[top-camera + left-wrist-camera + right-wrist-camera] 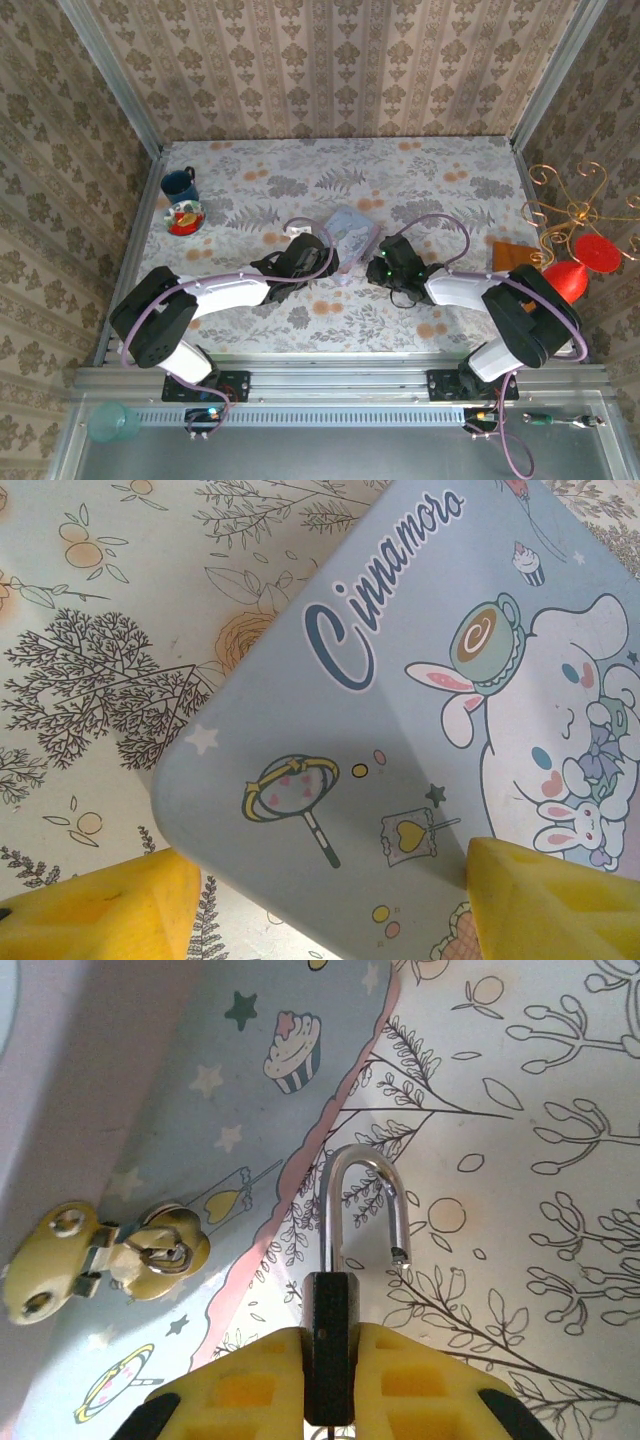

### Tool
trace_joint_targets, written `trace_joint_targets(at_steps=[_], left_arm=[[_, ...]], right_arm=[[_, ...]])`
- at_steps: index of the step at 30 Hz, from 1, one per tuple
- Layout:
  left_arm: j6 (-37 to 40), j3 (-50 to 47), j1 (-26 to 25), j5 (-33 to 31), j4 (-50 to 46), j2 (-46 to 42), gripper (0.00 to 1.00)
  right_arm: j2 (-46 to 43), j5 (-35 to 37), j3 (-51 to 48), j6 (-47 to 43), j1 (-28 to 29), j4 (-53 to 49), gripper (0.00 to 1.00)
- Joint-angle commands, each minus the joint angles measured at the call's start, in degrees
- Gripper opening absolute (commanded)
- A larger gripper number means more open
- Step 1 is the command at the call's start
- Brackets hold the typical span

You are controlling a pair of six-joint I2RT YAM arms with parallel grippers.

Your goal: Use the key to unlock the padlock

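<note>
Left gripper (330, 865): jaws wide apart, one yellow finger (100, 915) on each side of the tin's (300, 710) corner, nothing clamped. Right gripper (330, 1345): pinched shut on the dark padlock (329, 1305) body, just beside the tin's right edge. Shackle (365, 1172) has one leg free.

walls (340, 60): striped damask wallpaper, beige-brown, on three sides | corner posts (113, 72): bare metal, at back-left and back-right corners | table (300, 190): pale floral cloth, grey leaves, orange blooms | near edge: aluminium rail (340, 385) across the full width | light: soft, even, faint shadows
</note>
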Motion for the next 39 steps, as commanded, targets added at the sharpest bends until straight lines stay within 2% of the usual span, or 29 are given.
trace_joint_targets(at_steps=[1, 5, 9, 14, 18, 24, 31, 35, 36, 37, 39], left_arm=[[0.93, -2.90, 1.77, -0.95, -8.74, 1.13, 0.70], [4.74, -1.15, 2.82, -0.02, -7.49, 2.63, 0.70], [7.68, 1.10, 4.47, 2.86, -4.96, 6.06, 0.70], [12.15, 5.20, 7.02, 6.96, -3.51, 9.94, 0.68], [17.16, 8.48, 7.26, 6.32, -6.19, 8.78, 0.68], [20.79, 5.09, 7.40, 2.65, -6.59, -0.30, 0.74], [24.52, -0.38, 9.32, 2.44, -10.61, -13.83, 0.80], [25.79, -4.27, 12.06, -0.07, -12.22, -23.01, 0.82], [26.20, -5.29, 12.84, -1.33, -12.71, -25.46, 0.85], [26.63, -6.23, 13.71, -2.89, -13.27, -27.80, 0.94], [27.92, -7.92, 15.22, -5.95, -13.90, -32.05, 0.99]], right_arm=[[-3.64, 2.23, -0.69, 0.01, -0.32, -1.90, 0.14], [-5.61, 3.10, -0.65, -1.54, -0.50, -6.90, 0.15], [-5.64, -0.84, -0.38, -4.04, -0.09, -10.70, 0.15], [-7.82, -2.29, 0.08, -5.25, 3.28, -15.33, 0.16], [-8.50, -3.32, -0.43, -4.99, 5.23, -16.21, 0.17], [-7.86, -3.11, 1.67, -7.07, 7.29, -20.82, 0.18], [-13.28, 0.83, 1.70, -9.46, 7.50, -23.45, 0.41], [-16.55, 4.30, 4.42, -13.83, 7.45, -27.61, 0.49], [-17.50, 5.88, 5.31, -15.18, 7.50, -28.86, 0.51], [-18.40, 7.76, 6.18, -16.75, 7.41, -29.92, 0.52], [-20.08, 12.20, 7.56, -20.07, 7.32, -31.45, 0.55]])
